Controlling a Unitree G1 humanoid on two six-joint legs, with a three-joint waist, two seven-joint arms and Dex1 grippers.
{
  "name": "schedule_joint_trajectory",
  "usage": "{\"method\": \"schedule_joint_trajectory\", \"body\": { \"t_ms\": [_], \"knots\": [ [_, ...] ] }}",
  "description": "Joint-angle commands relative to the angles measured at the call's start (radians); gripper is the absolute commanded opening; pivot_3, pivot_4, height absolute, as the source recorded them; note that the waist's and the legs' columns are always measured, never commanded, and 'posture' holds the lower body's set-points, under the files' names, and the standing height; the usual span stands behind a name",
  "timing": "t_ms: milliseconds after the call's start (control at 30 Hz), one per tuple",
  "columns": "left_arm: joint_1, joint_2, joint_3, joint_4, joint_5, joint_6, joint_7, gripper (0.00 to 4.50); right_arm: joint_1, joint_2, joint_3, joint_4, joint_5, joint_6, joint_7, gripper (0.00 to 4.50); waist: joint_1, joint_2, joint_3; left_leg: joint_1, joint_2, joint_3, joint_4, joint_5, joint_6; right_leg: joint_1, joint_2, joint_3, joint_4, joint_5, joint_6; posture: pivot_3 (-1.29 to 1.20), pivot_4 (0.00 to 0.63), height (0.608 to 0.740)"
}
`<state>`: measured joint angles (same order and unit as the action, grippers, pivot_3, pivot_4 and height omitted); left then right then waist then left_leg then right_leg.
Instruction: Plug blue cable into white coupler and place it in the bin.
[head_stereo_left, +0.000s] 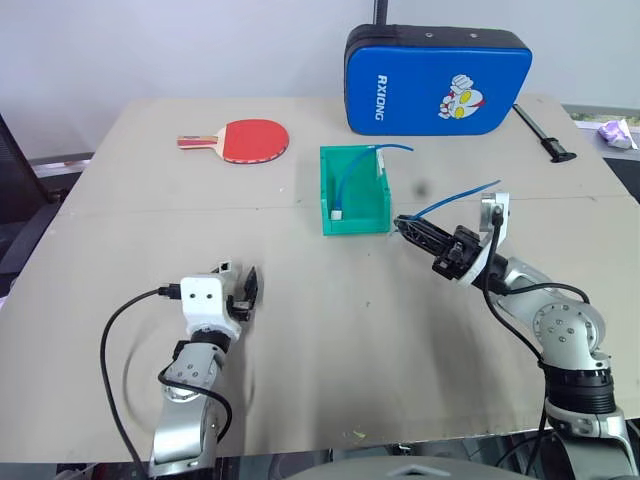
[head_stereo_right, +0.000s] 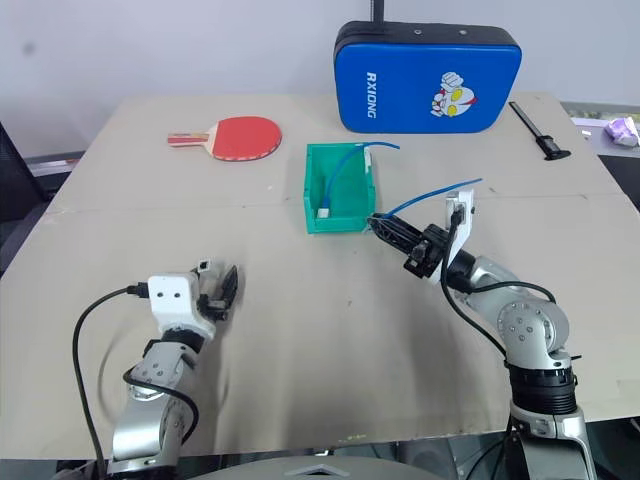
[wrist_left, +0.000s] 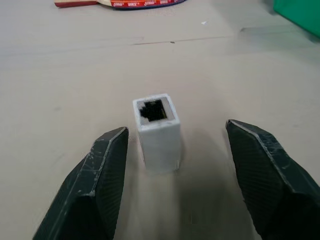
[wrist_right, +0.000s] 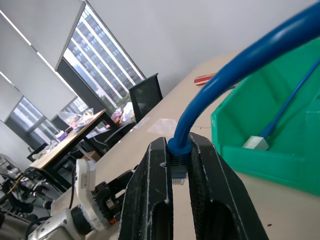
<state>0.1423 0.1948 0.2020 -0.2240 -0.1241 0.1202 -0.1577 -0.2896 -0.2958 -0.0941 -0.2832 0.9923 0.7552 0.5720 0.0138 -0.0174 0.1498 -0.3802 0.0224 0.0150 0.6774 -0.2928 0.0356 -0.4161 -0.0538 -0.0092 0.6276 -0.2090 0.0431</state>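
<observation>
A white coupler (wrist_left: 158, 131) stands upright on the table, its dark socket facing up. My left gripper (head_stereo_left: 238, 281) is open, one finger on each side of the coupler, with a gap on both sides. My right gripper (head_stereo_left: 402, 223) hovers just right of the green bin (head_stereo_left: 376, 212), shut on the plug end of a blue cable (head_stereo_left: 455, 197) that arcs up and to the right. In the right wrist view the fingers (wrist_right: 150, 190) clamp the cable (wrist_right: 240, 60) just behind its plug. A second blue cable (head_stereo_left: 350, 172) plugged into a white coupler (head_stereo_left: 337, 212) lies inside the bin.
A red table-tennis paddle (head_stereo_left: 250, 140) lies at the back left and a blue padded case (head_stereo_left: 437, 80) stands at the back. A black tool (head_stereo_left: 543, 133) rests at the back right. Bare table stretches between my two arms.
</observation>
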Motion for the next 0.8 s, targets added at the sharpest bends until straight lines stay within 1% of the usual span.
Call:
{"method": "schedule_joint_trajectory", "body": {
  "t_ms": [33,133,200,267,333,433,600,700,800],
  "knots": [
    [-0.004,0.007,0.015,0.022,-0.020,-0.018,-0.014,1.61,0.001,0.005,-0.002,-0.060,0.002,-0.016,-0.010,0.00,-0.002,0.000,0.000,0.000,0.000,0.001,0.000,0.000,0.000,0.000,0.000,0.000,0.000,0.000,0.000,0.00,0.150,0.728],
    [-0.012,0.013,0.003,0.032,-0.022,-0.026,-0.032,0.36,-0.008,0.000,0.020,-0.078,-0.038,-0.033,-0.008,0.00,-0.002,0.000,0.000,0.001,0.000,0.001,0.000,0.000,0.000,0.000,0.000,0.001,0.000,0.000,0.000,0.00,0.150,0.728],
    [-0.033,0.023,-0.016,0.031,-0.006,-0.035,-0.041,0.35,-0.041,0.000,0.067,-0.093,-0.117,-0.069,-0.017,0.00,-0.001,0.001,0.000,0.001,0.000,0.001,0.000,0.000,0.000,0.000,0.000,0.001,0.000,0.000,0.000,0.00,0.150,0.728],
    [-0.065,0.028,-0.039,0.007,0.012,-0.038,-0.041,0.35,-0.081,-0.009,0.145,-0.100,-0.242,-0.134,-0.009,0.00,-0.002,0.001,0.000,0.001,0.000,0.000,0.000,0.000,0.000,0.000,0.001,0.000,0.001,0.000,0.000,0.00,0.150,0.728],
    [-0.121,0.030,-0.097,-0.038,0.047,-0.040,-0.047,0.35,-0.127,0.001,0.255,-0.082,-0.404,-0.249,0.008,0.00,-0.001,0.000,0.000,0.001,-0.001,0.000,0.000,0.000,0.000,0.000,0.001,0.000,0.001,0.000,0.000,0.00,0.150,0.728],
    [-0.191,0.029,-0.182,-0.085,0.093,-0.031,-0.061,0.35,-0.180,0.035,0.368,-0.028,-0.561,-0.383,0.018,0.00,-0.001,0.000,-0.001,0.000,-0.002,0.000,0.000,0.000,0.000,0.000,0.001,0.000,0.000,0.000,0.000,0.00,0.150,0.728],
    [-0.241,0.040,-0.265,-0.130,0.142,-0.024,-0.083,0.35,-0.238,0.131,0.402,0.073,-0.667,-0.506,-0.014,0.00,-0.007,0.000,-0.001,0.000,-0.002,0.001,0.000,0.000,-0.001,-0.001,0.001,0.001,0.000,0.000,0.000,0.00,0.150,0.728],
    [-0.263,0.038,-0.288,-0.152,0.164,-0.013,-0.081,0.35,-0.263,0.175,0.406,0.119,-0.720,-0.573,-0.024,0.00,-0.006,0.000,0.000,-0.001,-0.001,0.001,-0.001,0.000,-0.001,-0.002,0.001,0.000,0.000,0.000,0.000,0.00,0.150,0.728],
    [-0.272,0.032,-0.304,-0.171,0.177,-0.006,-0.080,0.35,-0.272,0.207,0.396,0.146,-0.742,-0.598,-0.036,0.00,-0.006,0.000,0.000,-0.001,-0.001,0.000,-0.001,0.000,-0.001,-0.002,0.001,0.000,0.000,0.000,0.000,0.00,0.150,0.728]
  ]
}}
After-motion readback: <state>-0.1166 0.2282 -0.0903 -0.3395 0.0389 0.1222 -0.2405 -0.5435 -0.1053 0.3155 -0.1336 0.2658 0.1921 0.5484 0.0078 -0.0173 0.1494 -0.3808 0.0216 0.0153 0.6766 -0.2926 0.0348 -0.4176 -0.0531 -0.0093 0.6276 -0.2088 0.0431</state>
